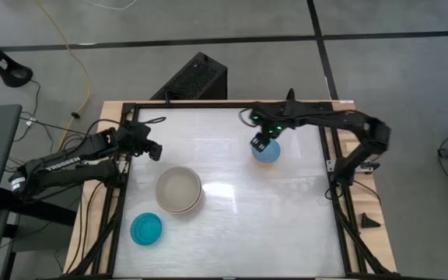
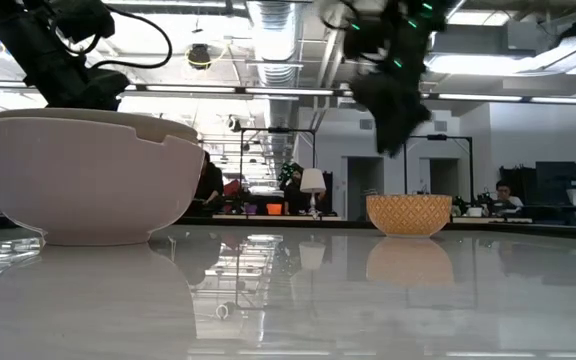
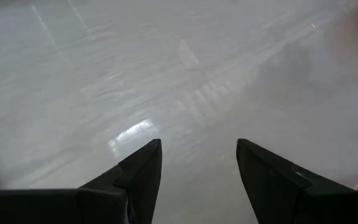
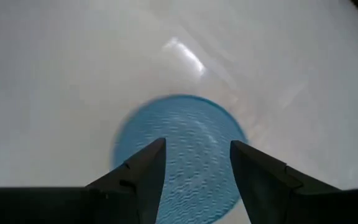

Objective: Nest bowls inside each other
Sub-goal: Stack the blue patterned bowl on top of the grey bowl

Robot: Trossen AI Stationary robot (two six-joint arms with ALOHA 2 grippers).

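A small light blue bowl point(image 1: 268, 152) point(image 4: 179, 134) stands upright on its base right of centre toward the back of the table. My right gripper point(image 1: 261, 145) point(image 4: 197, 146) hangs open just above it, pointing steeply down, with its fingers over the bowl's rim and touching nothing. In the low view this gripper point(image 2: 390, 135) is clear of the bowl point(image 2: 408, 214). A stack of larger nested bowls point(image 1: 179, 190) point(image 2: 83, 175), cream and grey-beige, sits left of centre. A bright teal bowl point(image 1: 146, 229) stands near the front left. My left gripper point(image 1: 155, 151) point(image 3: 199, 146) waits open over bare table at the far left.
The white tabletop point(image 1: 286, 218) lies inside a black frame point(image 1: 334, 167). There is bare surface between the stack and the light blue bowl and across the front right. A black box point(image 1: 195, 78) stands beyond the far edge. Behind the table is a room with people at desks.
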